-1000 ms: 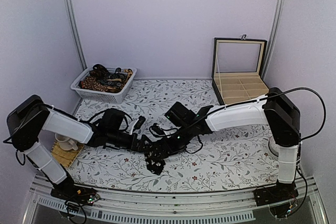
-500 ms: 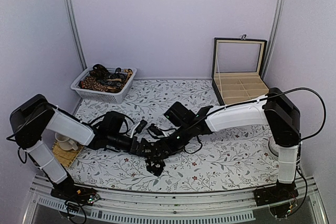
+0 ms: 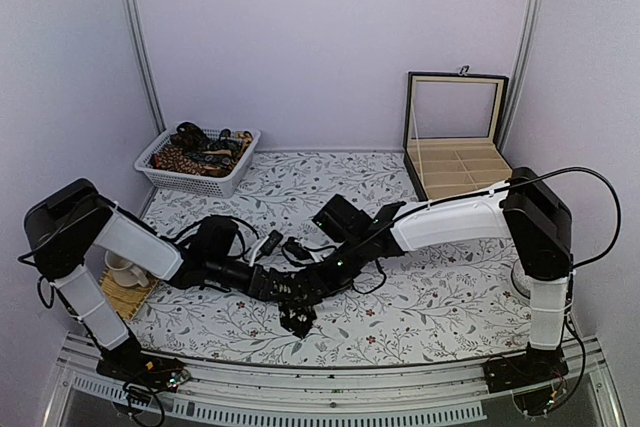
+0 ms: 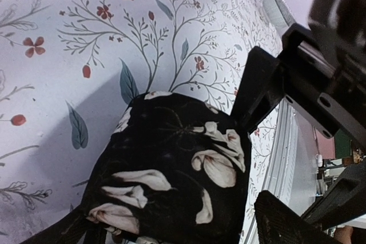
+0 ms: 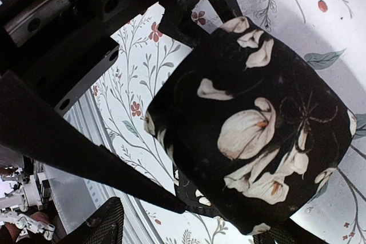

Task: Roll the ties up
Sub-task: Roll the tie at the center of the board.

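Note:
A black tie (image 3: 297,309) with pale flowers lies bunched at the front middle of the table. It fills the left wrist view (image 4: 183,170) and the right wrist view (image 5: 257,130). My left gripper (image 3: 278,287) reaches in from the left and is just starting to close across the tie's width (image 4: 183,232). My right gripper (image 3: 312,282) comes from the right and meets it over the tie. Its jaws are open (image 5: 194,232), one on each side of the fabric, with bare table showing beside one finger (image 5: 106,224). More ties sit in a basket (image 3: 197,159).
The white basket stands at the back left. An open wooden box (image 3: 455,162) with compartments stands at the back right. A cup (image 3: 125,269) on a woven mat sits by the left arm. The table's front rail (image 3: 330,387) runs just below the tie.
My left arm has moved its gripper slightly toward the front. The tie has gathered into a shorter bunch. The right arm has barely moved.

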Available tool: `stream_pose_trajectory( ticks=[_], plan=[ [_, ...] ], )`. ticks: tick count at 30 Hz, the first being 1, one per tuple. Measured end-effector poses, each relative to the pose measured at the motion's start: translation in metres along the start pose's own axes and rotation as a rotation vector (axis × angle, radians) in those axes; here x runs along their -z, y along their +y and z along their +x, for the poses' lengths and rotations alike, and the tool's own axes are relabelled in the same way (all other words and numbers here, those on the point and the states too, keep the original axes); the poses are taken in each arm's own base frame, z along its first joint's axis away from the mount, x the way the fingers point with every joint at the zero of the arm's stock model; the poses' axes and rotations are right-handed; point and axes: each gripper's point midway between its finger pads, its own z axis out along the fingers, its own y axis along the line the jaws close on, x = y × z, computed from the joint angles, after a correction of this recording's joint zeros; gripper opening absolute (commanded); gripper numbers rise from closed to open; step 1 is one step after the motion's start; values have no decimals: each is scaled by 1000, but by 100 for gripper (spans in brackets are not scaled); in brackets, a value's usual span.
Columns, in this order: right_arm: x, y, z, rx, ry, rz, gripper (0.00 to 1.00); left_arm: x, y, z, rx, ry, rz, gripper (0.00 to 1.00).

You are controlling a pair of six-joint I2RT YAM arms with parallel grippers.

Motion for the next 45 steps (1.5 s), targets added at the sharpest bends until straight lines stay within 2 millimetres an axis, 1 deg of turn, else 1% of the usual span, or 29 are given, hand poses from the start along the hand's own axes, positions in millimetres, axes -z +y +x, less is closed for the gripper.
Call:
stream_pose_trajectory(
  ticks=[3, 5, 10, 14, 15, 18, 21, 25, 28, 33, 37, 42, 45],
  plan=[
    [0, 0, 1, -1, 3, 1, 76, -2, 2, 0, -33, -5, -29, 82],
    [0, 0, 1, 0, 4, 0, 76, -2, 4, 1, -51, -10, -51, 80],
    [1, -2, 3, 1, 14, 2, 79, -3, 8, 1, -88, -20, -93, 73],
    [3, -6, 4, 1, 19, 4, 81, -3, 11, 1, -117, -29, -125, 71],
    [4, -7, 4, 2, 20, 3, 81, -2, 12, 1, -125, -33, -135, 68],
    [11, -8, 5, 10, 22, -1, 81, -1, 15, 1, -141, -43, -165, 66],
    [27, -6, 3, 35, 7, -12, 81, 2, 18, 2, -160, -53, -195, 66],
    [54, 0, -8, 74, -47, -28, 81, 3, 20, 3, -202, -59, -248, 66],
    [67, 2, -16, 95, -89, -27, 81, 1, 19, 5, -240, -64, -297, 66],
    [66, -5, -21, 96, -139, -4, 76, -2, 20, 7, -306, -85, -406, 66],
    [67, -8, -34, 74, -192, 22, 66, 2, 23, 10, -333, -113, -473, 66],
    [71, -8, -52, 49, -258, 42, 65, 11, 28, 13, -346, -150, -521, 66],
    [65, -8, -65, 44, -283, 27, 65, 12, 29, 14, -352, -161, -535, 66]
  ],
)
